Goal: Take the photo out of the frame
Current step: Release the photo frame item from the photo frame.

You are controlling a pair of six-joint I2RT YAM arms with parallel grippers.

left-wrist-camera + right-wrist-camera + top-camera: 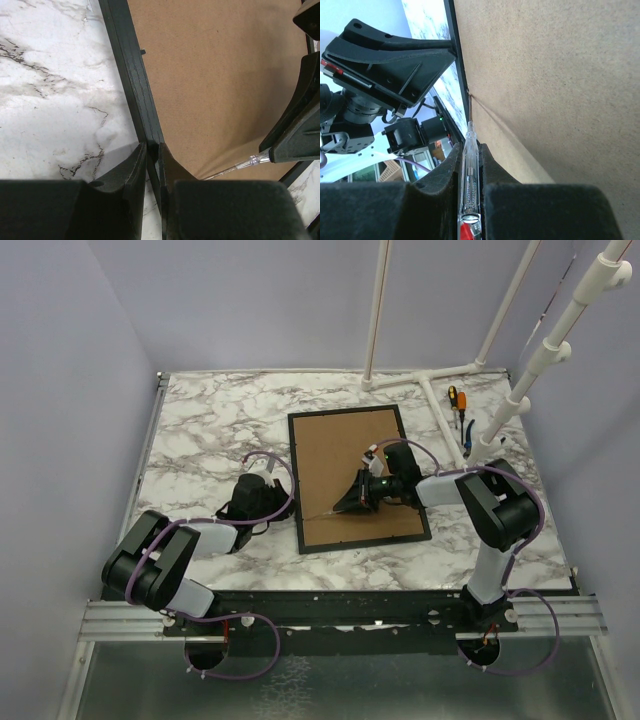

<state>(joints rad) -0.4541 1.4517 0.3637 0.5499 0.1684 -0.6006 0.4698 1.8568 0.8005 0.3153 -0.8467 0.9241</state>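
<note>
The frame (300, 475) lies face down on the table (210, 420), and the photo is hidden under the brown back (225, 90). My left claw (152, 150) is clamped on the left rail, and my right claw (470, 150) grips a screwdriver (470, 175) with its tip at the back's edge. I judge the back thin but stiff and the photo light and easy to crease - so I would take it flat, by an edge.
</note>
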